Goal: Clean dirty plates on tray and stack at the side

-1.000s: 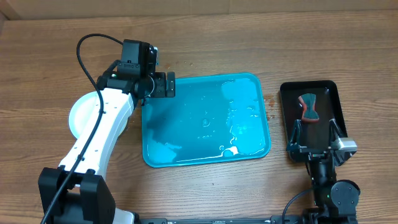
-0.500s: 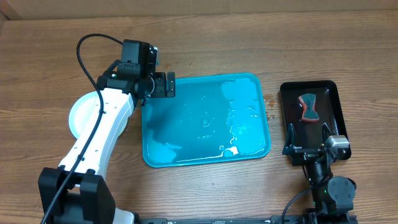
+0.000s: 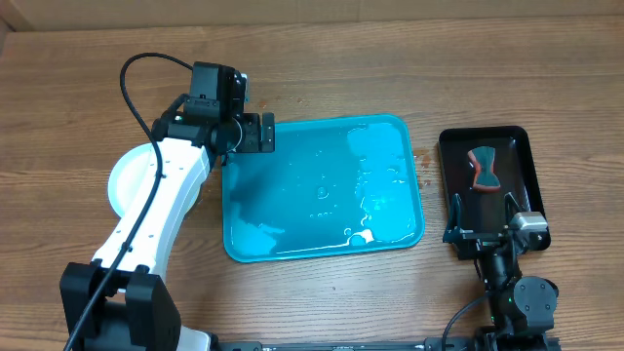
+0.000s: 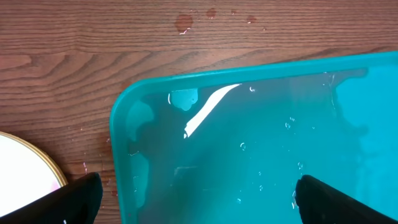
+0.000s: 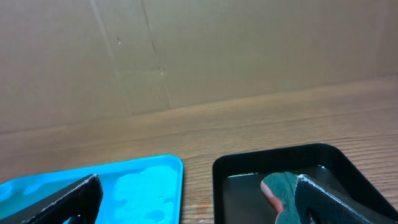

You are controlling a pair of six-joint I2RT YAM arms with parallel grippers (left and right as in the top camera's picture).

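Observation:
The turquoise tray (image 3: 390, 210) lies mid-table, wet, with water pools and no plates on it. A round white plate (image 3: 125, 178) sits on the table left of the tray, partly hidden under my left arm; I cannot tell how many are stacked there. Its pale rim shows in the left wrist view (image 4: 28, 163). My left gripper (image 3: 261, 135) is open and empty over the tray's far-left corner (image 4: 134, 102). My right gripper (image 3: 485, 216) is open and empty at the near end of the black tray.
A black tray (image 3: 522, 146) stands right of the turquoise one and holds a green and red sponge (image 3: 483, 168), also seen in the right wrist view (image 5: 281, 185). Water drops dot the wood by the tray (image 4: 183, 23). A cardboard wall (image 5: 186, 50) stands behind the table.
My right gripper has drawn back slightly toward the front edge of the table and leveled out. The left arm, tray and plate have not moved.

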